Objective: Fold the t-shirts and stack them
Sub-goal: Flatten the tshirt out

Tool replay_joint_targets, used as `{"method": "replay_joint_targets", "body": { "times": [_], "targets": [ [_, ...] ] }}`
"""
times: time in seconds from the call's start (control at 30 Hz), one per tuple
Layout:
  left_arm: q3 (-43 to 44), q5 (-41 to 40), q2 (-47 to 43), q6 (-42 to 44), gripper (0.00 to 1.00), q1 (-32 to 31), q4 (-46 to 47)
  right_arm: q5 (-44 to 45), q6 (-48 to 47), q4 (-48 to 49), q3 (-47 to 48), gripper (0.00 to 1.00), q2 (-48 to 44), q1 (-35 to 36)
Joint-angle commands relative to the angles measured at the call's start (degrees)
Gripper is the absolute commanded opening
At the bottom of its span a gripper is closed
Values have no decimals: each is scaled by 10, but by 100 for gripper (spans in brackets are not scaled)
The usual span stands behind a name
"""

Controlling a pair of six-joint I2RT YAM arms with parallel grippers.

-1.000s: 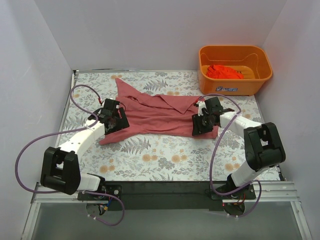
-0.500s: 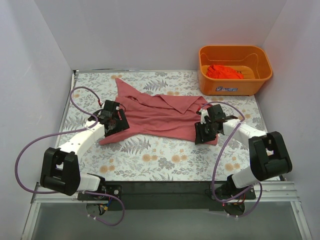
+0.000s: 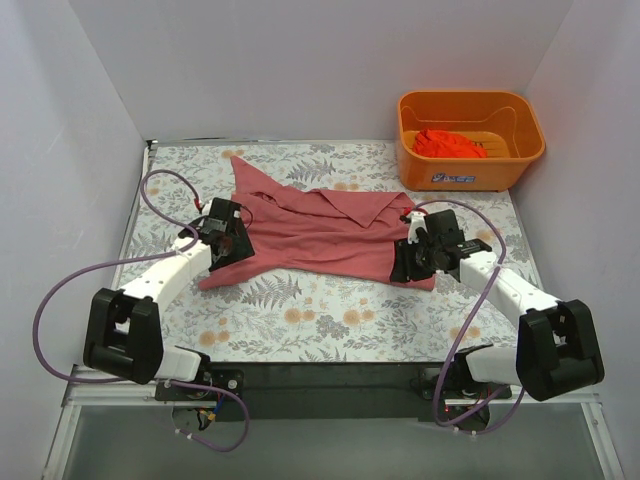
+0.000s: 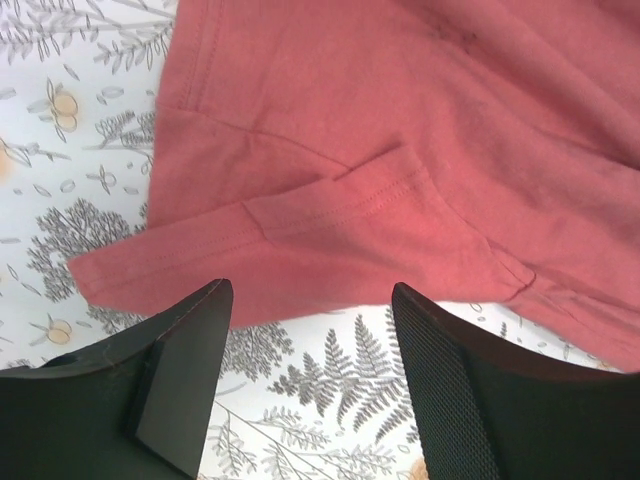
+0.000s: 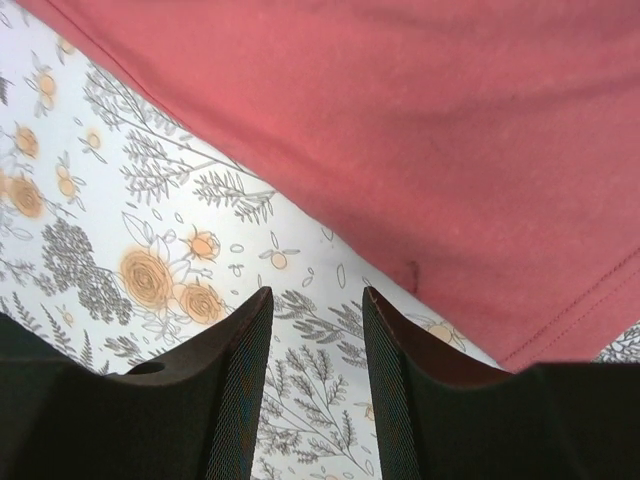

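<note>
**Position of the work.** The dusty pink-red t-shirt [image 3: 320,232] is spread unfolded and somewhat rumpled on the table [image 3: 330,320]. Its long axis runs across the table, from the left arm's side to the right arm's side. One pointed part is extended towards the far edge. The orange-red t-shirt [image 3: 448,143] is bunched inside the orange basket [image 3: 470,172] at the far right corner, well apart from both grippers.

**Left gripper.** The left gripper [image 3: 224,246] is placed at the near left end of the spread shirt. In the left wrist view the jaws are seen parted wide, with nothing held between them. The near hem, with a small turned-over flap, lies just beyond the fingertips.

**Right gripper.** The right gripper [image 3: 410,262] is placed at the near right corner of the same shirt. In the right wrist view the jaws are seen parted to a moderate gap and empty. Printed table cover is visible between the fingertips, and the cloth edge runs diagonally just ahead of them.

**Relation governing the next move.** The cloth lies ahead of both grippers, towards the far side. Each end of the long axis is served by the arm nearer to it. A grasp of the two near corners is judged to be the step in hand, requiring a short advance onto the hem. Neither set of fingertips touches the table.
</note>
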Motion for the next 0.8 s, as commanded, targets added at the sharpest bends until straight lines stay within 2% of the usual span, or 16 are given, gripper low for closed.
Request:
{"method": "replay_joint_targets", "body": {
  "times": [0.0, 0.2, 0.27, 0.43, 0.53, 0.57, 0.6, 0.67, 0.77],
  "targets": [
    [27, -43, 18, 15, 63, -3, 24, -14, 17, 46, -9, 48, -24, 2],
    [63, -41, 100, 13, 58, -2, 41, -37, 21, 72, -33, 48, -36, 2],
    [75, -51, 126, 12, 54, -2, 42, -40, 20, 75, -41, 48, -41, 2],
    [83, -51, 156, 10, 49, -2, 37, -45, 16, 82, -61, 48, -47, 2],
    [82, -39, 155, 2, 35, -3, 25, -42, 15, 83, -65, 48, -51, 2],
    [82, -25, 150, 2, 22, -4, 20, -41, 15, 84, -65, 48, -53, 2],
    [84, -20, 139, 0, 16, -8, 11, -40, 15, 84, -65, 48, -55, 2],
    [90, -23, 121, -13, 11, -16, -25, -37, 15, 85, -65, 48, -60, 2],
    [98, -31, 82, -48, 10, -44, -76, -36, 18, 88, -65, 48, -68, 2]
  ]
}}
